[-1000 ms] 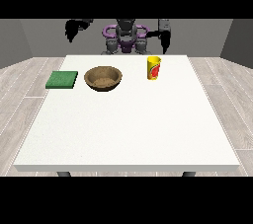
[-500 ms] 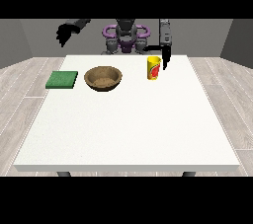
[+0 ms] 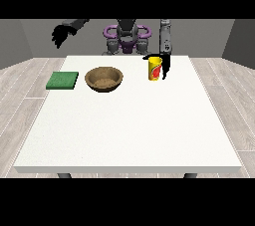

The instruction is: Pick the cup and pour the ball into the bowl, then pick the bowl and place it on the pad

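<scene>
Yellow cup [image 3: 155, 68]: upright near the far edge of the white surface [image 3: 129, 125], toward its right side; long axis vertical. Hand at the view's right [image 3: 165, 64]: hangs just beside the cup on its right flank, fingers pointing down and apparently relaxed, not visibly closed round it. Contact cannot be told. Hand at the view's left [image 3: 62, 35]: raised beyond the far-left corner, fingers drooping, holding nothing, well apart from the cup. Brown bowl [image 3: 103, 78]: left of the cup. Green pad [image 3: 63, 80]: near the left edge.
</scene>
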Available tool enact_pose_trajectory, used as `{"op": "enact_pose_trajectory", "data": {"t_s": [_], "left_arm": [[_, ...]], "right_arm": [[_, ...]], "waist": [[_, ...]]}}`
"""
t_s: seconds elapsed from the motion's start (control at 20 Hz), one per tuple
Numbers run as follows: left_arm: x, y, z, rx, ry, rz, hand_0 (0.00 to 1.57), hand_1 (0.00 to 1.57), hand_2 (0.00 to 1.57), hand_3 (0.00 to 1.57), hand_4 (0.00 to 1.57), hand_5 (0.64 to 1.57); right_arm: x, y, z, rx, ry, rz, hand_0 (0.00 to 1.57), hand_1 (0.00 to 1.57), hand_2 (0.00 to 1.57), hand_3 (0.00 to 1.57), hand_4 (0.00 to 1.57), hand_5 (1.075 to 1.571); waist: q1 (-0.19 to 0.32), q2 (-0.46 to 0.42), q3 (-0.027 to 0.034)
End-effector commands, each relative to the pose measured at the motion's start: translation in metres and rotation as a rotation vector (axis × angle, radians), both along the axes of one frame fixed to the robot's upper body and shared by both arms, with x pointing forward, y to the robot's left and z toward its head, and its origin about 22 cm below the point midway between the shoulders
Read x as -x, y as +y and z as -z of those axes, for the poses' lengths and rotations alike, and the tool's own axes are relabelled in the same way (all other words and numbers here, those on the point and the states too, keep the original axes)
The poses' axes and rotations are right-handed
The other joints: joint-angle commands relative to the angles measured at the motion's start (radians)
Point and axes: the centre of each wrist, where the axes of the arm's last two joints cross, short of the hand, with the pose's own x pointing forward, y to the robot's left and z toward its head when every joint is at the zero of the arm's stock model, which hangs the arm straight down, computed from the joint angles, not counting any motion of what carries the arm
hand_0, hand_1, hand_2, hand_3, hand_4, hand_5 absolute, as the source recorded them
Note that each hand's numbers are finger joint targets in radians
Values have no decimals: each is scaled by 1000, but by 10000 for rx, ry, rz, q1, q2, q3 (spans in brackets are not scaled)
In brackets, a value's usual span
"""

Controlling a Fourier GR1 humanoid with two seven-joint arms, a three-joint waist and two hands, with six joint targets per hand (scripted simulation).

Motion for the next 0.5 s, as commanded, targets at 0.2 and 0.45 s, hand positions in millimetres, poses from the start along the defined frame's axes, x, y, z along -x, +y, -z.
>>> {"op": "enact_pose_trajectory", "data": {"t_s": [0.2,0.45], "left_arm": [[10,-2,32,-1527,-163,-916,1151,1151,1571,1571,1309,1475],[-3,4,32,-1885,-415,-1917,1283,1283,1571,1571,1366,1457]], "right_arm": [[2,-13,-10,10,-305,-284,0,0,0,121,650,1568],[-8,-37,-71,105,-940,-776,0,0,0,164,642,1568]], "waist": [[-541,313,0],[-1115,962,-10]]}}
